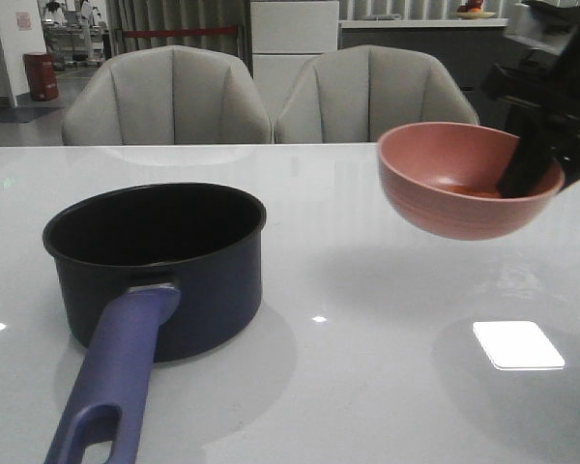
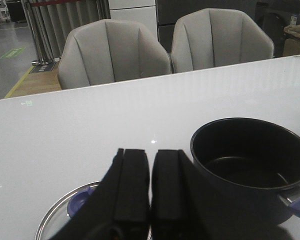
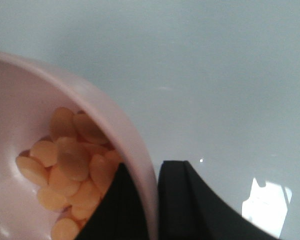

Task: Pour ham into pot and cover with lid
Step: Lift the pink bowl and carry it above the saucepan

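The dark navy pot [image 1: 164, 271] stands at the left of the white table, its purple-blue handle [image 1: 111, 387] pointing toward the near edge; the left wrist view shows its black inside [image 2: 250, 160]. My right gripper [image 1: 532, 169] is shut on the rim of a pink bowl [image 1: 459, 184] held in the air to the right of the pot. Several orange-pink ham pieces [image 3: 70, 170] lie in the bowl [image 3: 135, 150], one finger inside the wall, one outside. My left gripper [image 2: 150, 187] is shut and empty, just above the glass lid [image 2: 65, 215] with its purple-blue knob [image 2: 79, 202].
Two grey chairs [image 1: 271, 97] stand behind the table's far edge. A bright patch of reflected light [image 1: 517, 345] lies on the table at the right.
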